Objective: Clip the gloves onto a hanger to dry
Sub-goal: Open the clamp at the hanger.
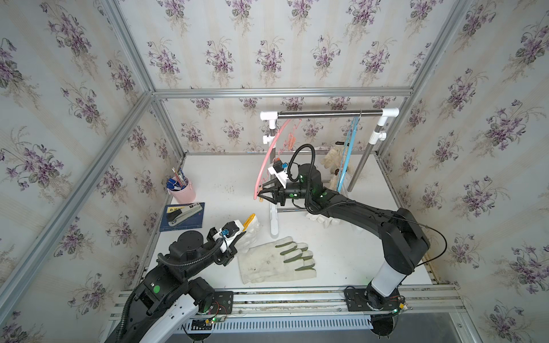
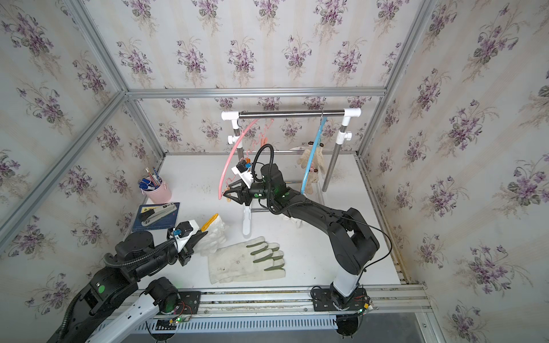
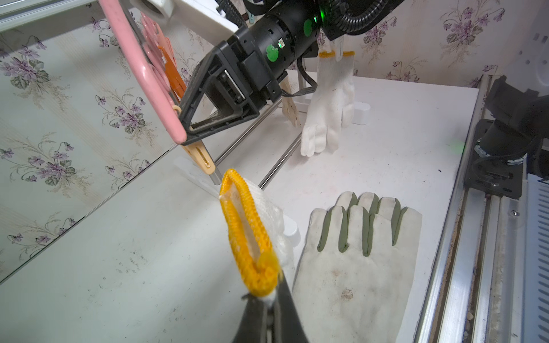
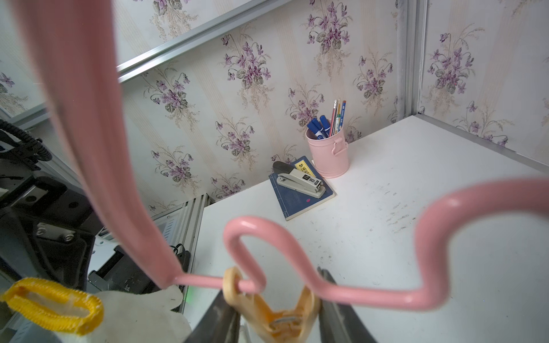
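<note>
My left gripper (image 3: 267,300) is shut on a white knitted glove (image 3: 269,219) at its yellow cuff, holding it well above the table; both top views show this grip (image 1: 242,234) (image 2: 205,234). My right gripper (image 4: 271,282) reaches the lower end of the pink hanger (image 4: 98,133). Its fingers press on both handles of a beige clip (image 4: 273,311) threaded on the hanger wire. In both top views this gripper (image 1: 261,194) (image 2: 226,194) sits at the hanger's low tip (image 1: 258,190). A pair of off-white canvas gloves (image 1: 276,258) with grey-green patches lies flat near the front.
The rack (image 1: 329,112) stands at the back. Its blue hanger (image 1: 346,160) carries a beige glove (image 1: 331,159). Another white glove (image 3: 329,104) hangs behind my right arm. A pink pen cup (image 1: 182,191) and a stapler on a blue notebook (image 1: 184,212) are at the left.
</note>
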### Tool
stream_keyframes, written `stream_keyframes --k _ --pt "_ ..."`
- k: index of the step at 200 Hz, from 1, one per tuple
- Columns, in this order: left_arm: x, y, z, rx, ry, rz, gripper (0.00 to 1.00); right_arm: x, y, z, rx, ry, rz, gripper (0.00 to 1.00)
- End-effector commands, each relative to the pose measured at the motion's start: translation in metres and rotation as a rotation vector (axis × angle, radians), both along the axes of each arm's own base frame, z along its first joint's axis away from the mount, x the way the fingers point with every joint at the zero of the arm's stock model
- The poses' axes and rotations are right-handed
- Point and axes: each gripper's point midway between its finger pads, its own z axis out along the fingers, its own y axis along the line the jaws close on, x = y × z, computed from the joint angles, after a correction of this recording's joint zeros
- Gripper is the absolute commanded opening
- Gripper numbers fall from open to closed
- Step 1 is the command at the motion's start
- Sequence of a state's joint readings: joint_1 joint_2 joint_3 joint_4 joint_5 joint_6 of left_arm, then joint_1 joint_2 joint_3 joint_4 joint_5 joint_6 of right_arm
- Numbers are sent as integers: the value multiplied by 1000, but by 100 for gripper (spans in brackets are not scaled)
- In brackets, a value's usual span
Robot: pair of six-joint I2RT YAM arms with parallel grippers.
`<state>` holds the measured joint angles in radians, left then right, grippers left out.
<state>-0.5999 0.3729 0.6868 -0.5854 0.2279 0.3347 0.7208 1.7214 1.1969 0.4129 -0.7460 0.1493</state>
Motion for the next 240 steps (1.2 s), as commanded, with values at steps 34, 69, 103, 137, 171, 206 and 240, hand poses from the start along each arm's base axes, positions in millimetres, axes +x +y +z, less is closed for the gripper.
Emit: stream_keyframes --k 34,69,103,137,171,206,240 --pt "15 -10 7 -8 -25 -6 0 -5 -1 12 14 -39 17 28" --pt "22 -14 5 -6 -22 -10 0 -5 -2 10 7 -38 18 20" --pt "29 -15 -8 -3 -1 -16 0 -7 -3 11 4 -43 20 20" --pt "44 -20 -26 -53 62 -58 0 -11 -6 16 1 -56 28 20" --pt "61 -28 -29 -95 72 -137 0 -16 -9 21 2 -65 43 20" --pt "71 -43 -27 -89 71 -239 0 -19 -11 23 -2 -74 48 19" --pt "79 -45 -26 -82 48 -242 0 -20 -11 19 -14 -74 51 13"
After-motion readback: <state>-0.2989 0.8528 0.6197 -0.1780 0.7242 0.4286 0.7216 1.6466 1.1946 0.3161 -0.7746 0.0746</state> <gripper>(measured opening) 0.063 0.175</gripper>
